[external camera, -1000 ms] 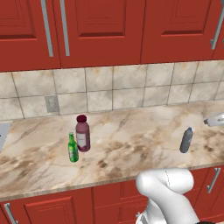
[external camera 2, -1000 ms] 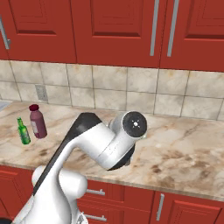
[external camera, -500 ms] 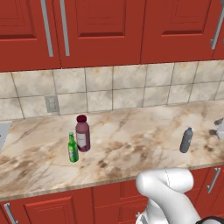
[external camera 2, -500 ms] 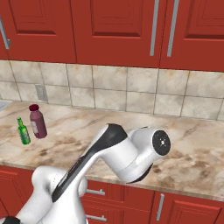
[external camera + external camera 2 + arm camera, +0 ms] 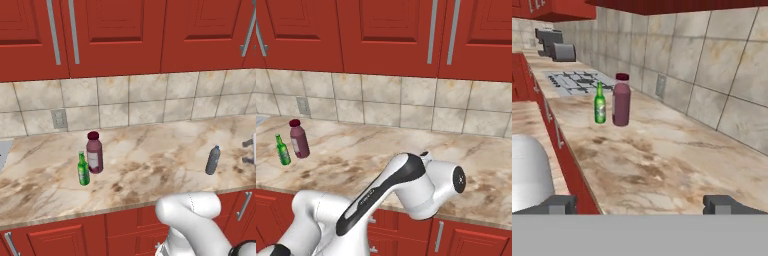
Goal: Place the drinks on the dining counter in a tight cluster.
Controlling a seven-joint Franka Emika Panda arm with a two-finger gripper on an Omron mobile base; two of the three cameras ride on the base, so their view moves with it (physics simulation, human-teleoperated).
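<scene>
The red wall cabinets (image 5: 125, 35) with long metal handles run along the top of both base views, over a backsplash of beige tiles (image 5: 150, 97) that carries a grey wall outlet (image 5: 59, 119). Below them lies the marbled beige-brown counter (image 5: 150, 155), with red drawers (image 5: 476, 240) under its front edge.

The white arm (image 5: 401, 192) rises from the bottom of the base views and bends over the front edge of the counter. In the left base view two dark finger tips (image 5: 247, 151) stick in from the right edge, above the counter and just right of the grey bottle. In the hand view the gripper (image 5: 644, 204) shows its two tips far apart at the bottom, so the jaws stand wide apart with nothing between them.

On the left part of the counter stands the maroon juice bottle (image 5: 94, 152) with its dark-red cap, upright. The small green glass bottle (image 5: 83, 169) stands upright just beside it, slightly nearer the front edge; the two are very close, and whether they touch cannot be told. The slim grey bottle (image 5: 213, 160) stands upright well apart from them, near the right end of the counter.

In the hand view a stove top (image 5: 577, 80) lies on the counter beyond the two bottles, and farther off sits a grey toaster-like appliance (image 5: 559, 47).
</scene>
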